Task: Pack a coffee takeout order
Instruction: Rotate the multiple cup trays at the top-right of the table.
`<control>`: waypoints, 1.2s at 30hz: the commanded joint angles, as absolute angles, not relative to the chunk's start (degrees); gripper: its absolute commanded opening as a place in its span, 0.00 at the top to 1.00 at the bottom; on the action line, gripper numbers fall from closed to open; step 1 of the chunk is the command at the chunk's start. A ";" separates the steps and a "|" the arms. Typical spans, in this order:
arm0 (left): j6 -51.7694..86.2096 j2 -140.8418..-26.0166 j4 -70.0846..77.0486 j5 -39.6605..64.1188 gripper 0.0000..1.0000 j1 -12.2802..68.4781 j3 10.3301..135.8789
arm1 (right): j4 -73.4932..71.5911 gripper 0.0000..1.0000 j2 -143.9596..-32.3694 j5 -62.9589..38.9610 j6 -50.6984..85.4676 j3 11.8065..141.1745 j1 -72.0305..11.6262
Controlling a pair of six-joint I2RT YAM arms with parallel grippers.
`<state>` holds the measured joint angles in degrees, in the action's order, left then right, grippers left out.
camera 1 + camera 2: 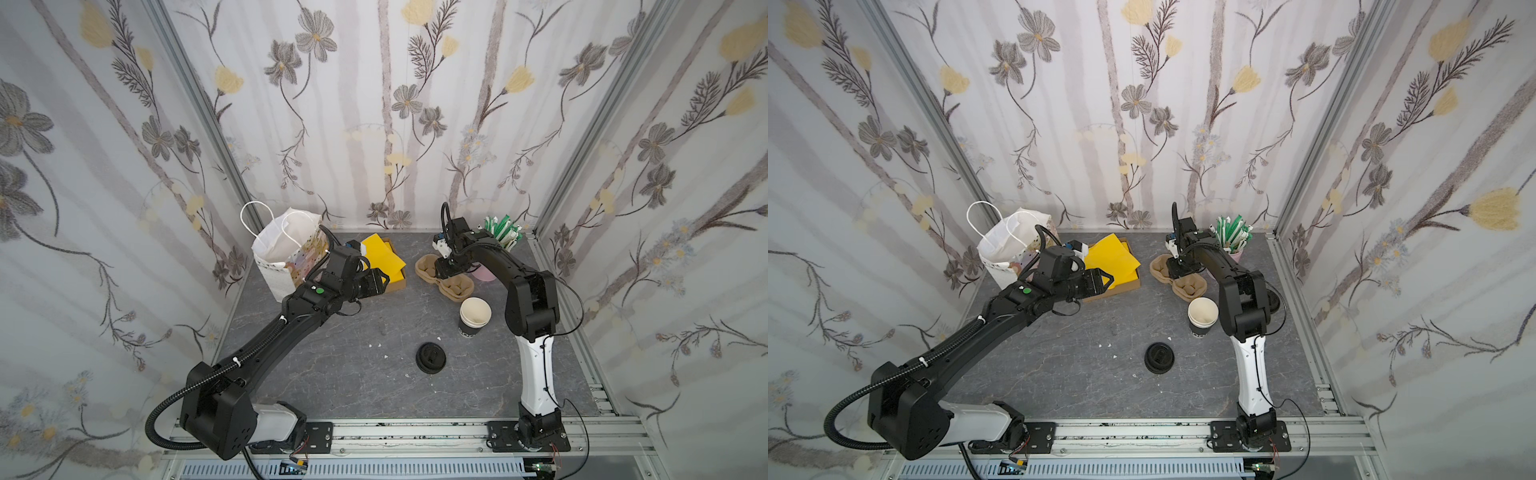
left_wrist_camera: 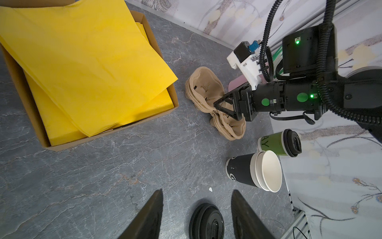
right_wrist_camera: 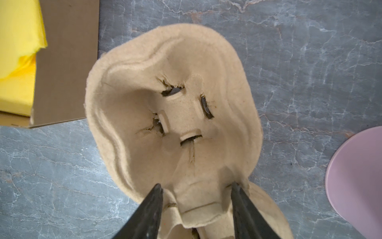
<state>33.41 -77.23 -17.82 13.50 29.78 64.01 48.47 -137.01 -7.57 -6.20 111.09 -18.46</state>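
Observation:
The green cup (image 2: 275,142) with its black lid (image 2: 292,142) stands near the right arm's base; that arm hides it in both top views. Yellow napkins (image 1: 382,257) (image 1: 1111,259) (image 2: 82,62) fill a cardboard box (image 2: 171,93). My right gripper (image 1: 444,272) (image 1: 1177,270) (image 3: 196,188) points down over a brown pulp cup carrier (image 1: 449,284) (image 2: 204,89) (image 3: 175,99), open, a finger on each side of the carrier's middle ridge. My left gripper (image 1: 384,278) (image 1: 1105,280) (image 2: 197,196) hangs open and empty by the box's front corner, above bare table.
A white paper bag (image 1: 282,249) stands open at the back left. Stacked black cups (image 1: 473,318) (image 2: 254,171) and a loose black lid (image 1: 431,357) (image 2: 206,223) sit mid-table. A pink holder (image 3: 359,182) of green-and-white sticks (image 1: 503,230) is at the back right. Walls close three sides.

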 commanded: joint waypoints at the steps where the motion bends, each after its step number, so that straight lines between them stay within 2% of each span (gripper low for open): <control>1: 32.88 -77.24 -17.14 12.92 0.45 29.78 63.89 | 48.84 0.48 -136.85 -8.64 -9.18 111.42 -18.75; 8: 33.04 -77.04 -17.19 12.88 0.45 29.79 63.64 | 48.86 0.49 -136.93 -6.30 -14.24 111.72 -19.49; 12: 33.10 -76.58 -17.22 12.67 0.45 29.79 63.46 | 49.36 0.47 -137.18 -4.83 -16.00 111.99 -19.37; 16: 33.25 -76.29 -17.22 12.41 0.45 29.84 63.20 | 50.77 0.50 -137.64 -5.72 -17.68 112.02 -19.01; 28: 33.35 -76.79 -17.15 12.37 0.45 29.80 63.72 | 51.42 0.53 -138.33 -4.95 -18.63 112.54 -18.30; 36: 33.32 -77.17 -17.18 12.48 0.45 29.79 63.89 | 51.11 0.50 -138.55 -4.53 -18.76 112.93 -18.68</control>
<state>33.41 -76.86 -17.82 13.08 29.78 63.40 51.79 -138.02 -4.54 -18.11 112.27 -18.63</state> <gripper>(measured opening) 0.553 0.508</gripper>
